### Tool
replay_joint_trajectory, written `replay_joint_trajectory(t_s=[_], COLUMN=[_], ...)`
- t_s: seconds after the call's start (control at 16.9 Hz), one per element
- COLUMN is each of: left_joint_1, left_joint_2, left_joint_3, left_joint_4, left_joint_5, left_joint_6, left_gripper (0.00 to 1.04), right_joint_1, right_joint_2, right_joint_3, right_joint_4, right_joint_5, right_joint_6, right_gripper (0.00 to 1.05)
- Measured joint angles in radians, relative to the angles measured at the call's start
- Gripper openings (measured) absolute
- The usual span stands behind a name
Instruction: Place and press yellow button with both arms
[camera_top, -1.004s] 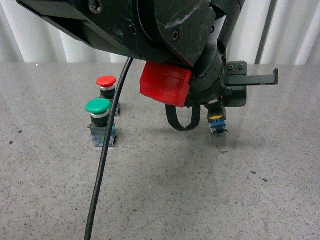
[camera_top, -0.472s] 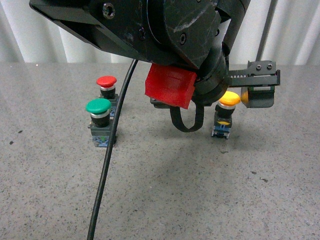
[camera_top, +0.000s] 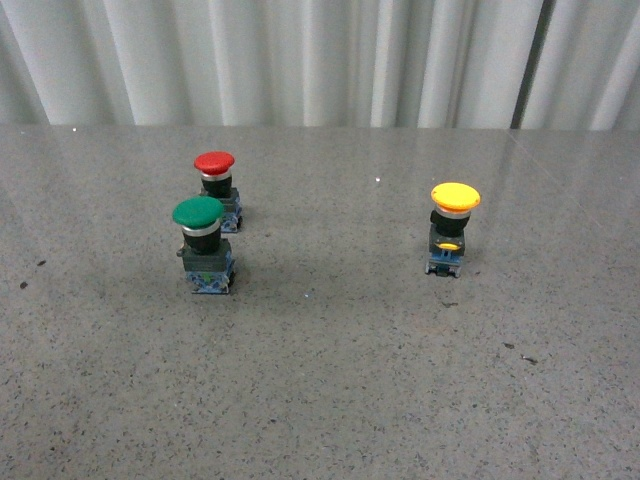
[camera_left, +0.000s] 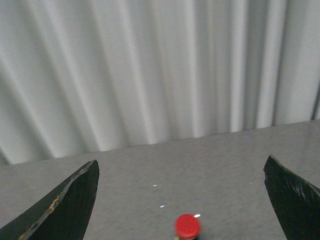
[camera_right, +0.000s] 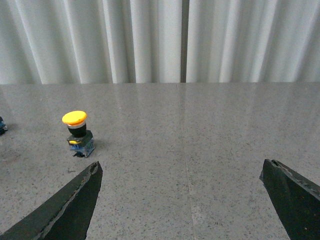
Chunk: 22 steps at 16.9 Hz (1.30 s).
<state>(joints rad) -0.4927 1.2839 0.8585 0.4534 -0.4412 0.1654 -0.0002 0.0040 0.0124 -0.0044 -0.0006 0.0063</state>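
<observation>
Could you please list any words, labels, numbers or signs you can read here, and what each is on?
No text can be read in any view.
On the yellow button, the yellow mark on its dark body is too small to read.
On the green button and the red button, no legible marking shows.

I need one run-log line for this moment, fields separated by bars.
yellow button: upright on table, nothing touching it | left gripper: open, empty | right gripper: open, empty | front view: no arm visible
</observation>
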Motion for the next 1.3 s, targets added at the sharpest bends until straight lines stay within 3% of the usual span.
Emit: replay_joint_trajectory(t_s=[0.06, 0.12, 0.24, 0.71, 0.89, 1.12, 1.18, 1.3], left_joint_1=[0.093, 0.121, 0.193, 0.249, 0.324, 0.414, 0.481, 0.495], left_joint_2=[-0.348, -0.448, -0.572, -0.62, -0.726, -0.835, -0.86, -0.905], left_joint_3=[-0.159, -0.219, -0.384, -0.481, -0.607, -0.715, -0.732, -0.756], left_joint_4=[-0.167, -0.227, -0.195, -0.172, -0.143, -0.156, -0.161, -0.171], left_joint_5=[0.034, 0.064, 0.136, 0.187, 0.269, 0.377, 0.428, 0.442], left_joint_6=[0.022, -0.043, -0.125, -0.145, -0.163, -0.162, -0.162, -0.163], left_gripper=[0.91, 0.8, 0.56, 0.36, 0.02, 0.02, 0.02, 0.02], right_joint_1=[0.0, 0.0, 0.0, 0.0, 0.0, 0.0, 0.0, 0.0], right_joint_2=[0.0, 0.0, 0.0, 0.0, 0.0, 0.0, 0.0, 0.0], right_joint_3=[0.0, 0.0, 0.0, 0.0, 0.0, 0.0, 0.0, 0.0], right_joint_4=[0.0, 0.0, 0.0, 0.0, 0.0, 0.0, 0.0, 0.0], right_joint_5=[0.0, 0.0, 0.0, 0.0, 0.0, 0.0, 0.0, 0.0], right_joint_6=[0.0, 0.0, 0.0, 0.0, 0.0, 0.0, 0.0, 0.0], right_gripper=[0.98, 0.98, 0.98, 0.98, 0.98, 0.98, 0.98, 0.98])
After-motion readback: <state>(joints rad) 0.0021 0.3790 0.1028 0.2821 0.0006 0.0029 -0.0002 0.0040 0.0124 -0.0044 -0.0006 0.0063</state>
